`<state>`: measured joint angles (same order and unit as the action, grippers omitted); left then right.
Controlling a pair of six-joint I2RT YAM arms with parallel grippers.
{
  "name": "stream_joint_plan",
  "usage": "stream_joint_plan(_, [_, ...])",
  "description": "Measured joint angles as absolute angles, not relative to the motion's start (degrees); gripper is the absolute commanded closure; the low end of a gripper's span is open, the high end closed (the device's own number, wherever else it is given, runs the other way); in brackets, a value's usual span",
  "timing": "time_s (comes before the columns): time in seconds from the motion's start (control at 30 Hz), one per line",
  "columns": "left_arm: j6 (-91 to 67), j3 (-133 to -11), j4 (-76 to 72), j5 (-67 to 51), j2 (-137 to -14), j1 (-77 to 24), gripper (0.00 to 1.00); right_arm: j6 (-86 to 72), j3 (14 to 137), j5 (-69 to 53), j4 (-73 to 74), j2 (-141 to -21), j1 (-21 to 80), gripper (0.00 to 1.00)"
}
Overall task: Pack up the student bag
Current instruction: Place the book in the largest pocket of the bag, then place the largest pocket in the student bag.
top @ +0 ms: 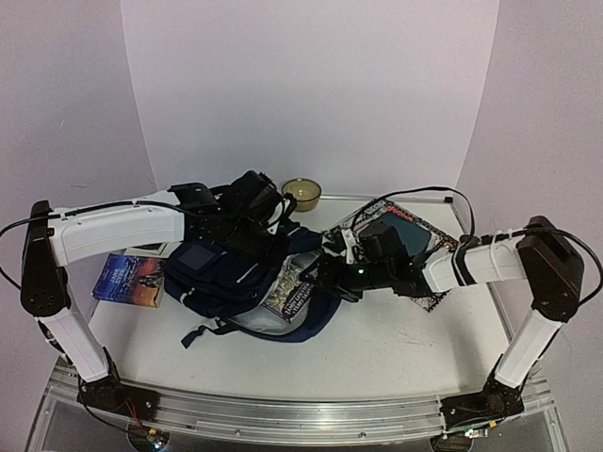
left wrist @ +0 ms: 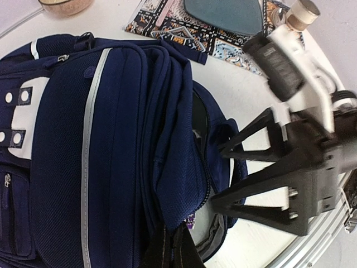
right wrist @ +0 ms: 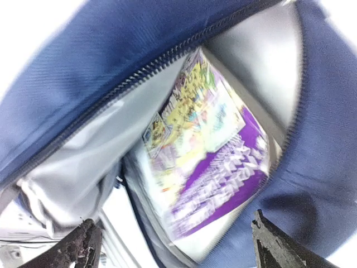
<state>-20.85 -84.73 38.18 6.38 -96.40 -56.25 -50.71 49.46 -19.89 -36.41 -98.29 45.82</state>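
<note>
White table (top: 396,339) under me, pale lilac walls closing it in behind and on both sides.

I count one student bag (top: 236,273), navy with a white stripe. It lies flat left of the table's middle, and its zipped mouth gapes toward my right arm. I count two books:
- One with a purple and yellow cover (right wrist: 212,162) sits tilted inside the bag's grey lining, its corner showing at the mouth.
- One with a blue cover (top: 129,280) lies flat on the table just beside the bag, on the side away from the mouth and under my left arm.

A patterned mat (top: 400,226) lies beyond the mouth, partly under my right forearm.

One small round bowl (top: 301,193) stands behind the bag, against the back wall.

My right gripper (right wrist: 178,251) hangs at the bag's mouth with its fingers spread wide. One tip stands to each side of the purple book, and nothing is between them. My left gripper (left wrist: 170,254) is pressed together low against the bag's edge. Whether it pinches fabric there I cannot tell.

Bare table lies on the near side of the bag, a broad strip running to the metal rail at the table's front edge. Behind the bag the room is tight, with the bowl and the wall close. On the mouth side, the patterned mat covers only the back part of the table.
</note>
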Motion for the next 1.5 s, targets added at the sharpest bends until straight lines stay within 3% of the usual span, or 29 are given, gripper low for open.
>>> stream_joint_plan(0.43, [-19.5,-79.2,33.2,4.1,-95.8,-55.9,1.00,-34.3,50.6,-10.5,-19.9,-87.9,39.9,0.27])
stream_joint_plan(0.87, [-19.5,-75.5,28.9,2.1,-95.3,-55.8,0.99,-28.4,62.8,-10.7,-17.9,-102.6,38.4,0.36])
stream_joint_plan(0.9, [-19.5,-75.3,28.6,2.1,-95.3,-55.8,0.95,-28.3,63.0,-10.7,-17.9,-103.4,38.4,0.36])
stream_joint_plan(1.03, [-19.9,-75.2,28.4,2.4,-95.3,-55.8,0.60,-28.3,63.0,-10.3,-17.2,-104.4,38.4,0.36])
stream_joint_plan(1.13, [-20.9,-74.5,28.4,3.4,-95.1,-55.4,0.43,-28.3,61.7,-9.8,-17.9,-103.6,38.4,0.35])
stream_joint_plan(1.5, [-25.0,-70.0,28.5,5.8,-89.0,-46.0,0.11,-27.9,51.3,-5.3,-16.2,-89.3,38.4,0.22])
